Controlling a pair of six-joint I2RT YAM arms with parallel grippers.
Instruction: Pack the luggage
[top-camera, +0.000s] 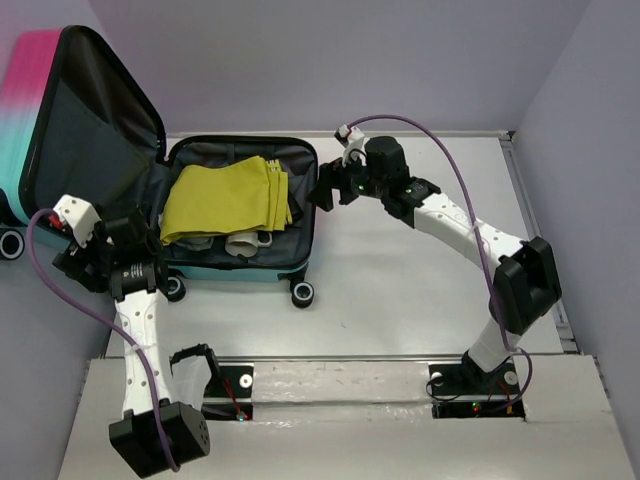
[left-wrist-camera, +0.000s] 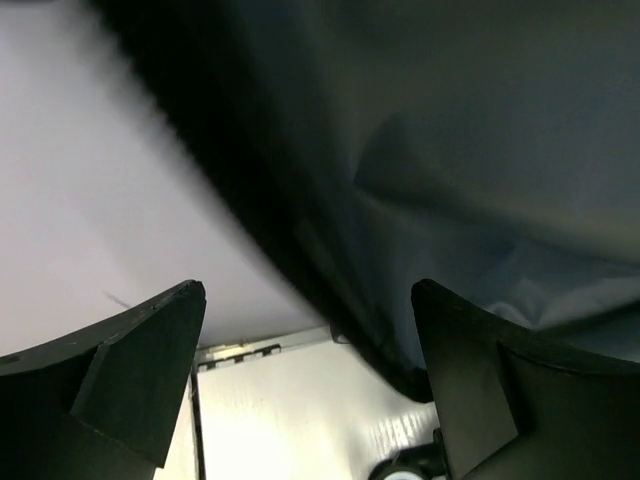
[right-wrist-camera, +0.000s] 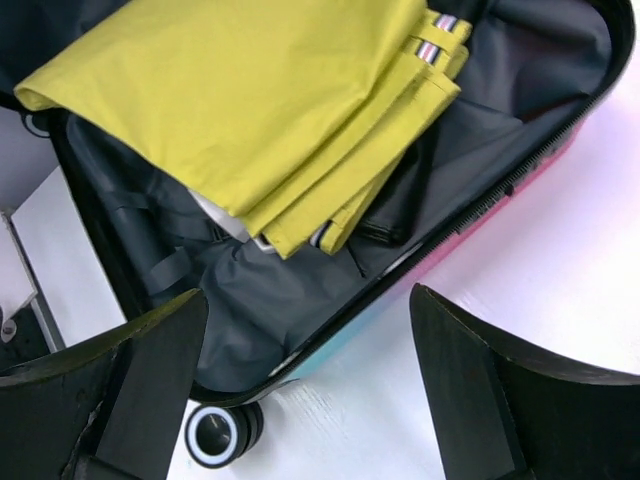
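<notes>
Toward the far left of the white tabletop (top-camera: 420, 290), the small hard-shell suitcase (top-camera: 95, 130), pink-to-teal outside and dark grey inside, lay open: lid upright at left, base flat. A folded yellow-green cloth (top-camera: 225, 195) covered most of the base. The left gripper (top-camera: 128, 238) sat close to the lid's near lower corner, jaws released and empty. The right gripper (top-camera: 325, 190) hovered just right of the base, jaws likewise released. The shell would probably handle as stiff, light and smooth, so the lid's free rim appeared the best hold. The right wrist view showed striped fabric and a flat black item (right-wrist-camera: 395, 205) beneath the cloth. The left wrist view showed blurred lining.
</notes>
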